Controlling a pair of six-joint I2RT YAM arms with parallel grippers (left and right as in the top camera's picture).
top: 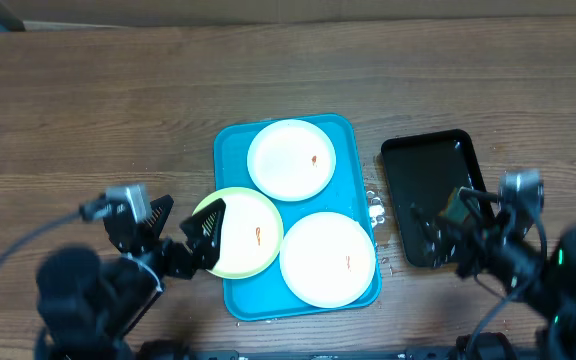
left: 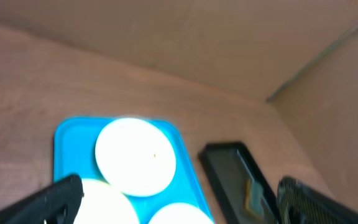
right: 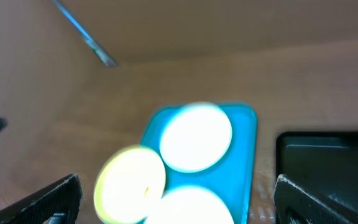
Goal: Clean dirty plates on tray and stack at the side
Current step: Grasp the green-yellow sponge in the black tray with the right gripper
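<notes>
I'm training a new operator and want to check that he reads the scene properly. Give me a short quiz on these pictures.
1. How many plates lie on the blue tray?
2. True or false: the pale yellow plate lies wholly inside the tray's rim.
3. The right gripper hovers over: A) the blue tray, B) the black tray, C) bare table.
Key: 1. three; 2. false, it overhangs an edge; 3. B.

It looks like a robotics lab bench: a cabled left arm [top: 73,290] and right arm [top: 568,280] at a wood-grain table [top: 268,70], plain brown panels [left: 166,31] behind, and plates [top: 290,160] staged on a tray [top: 230,150].
</notes>
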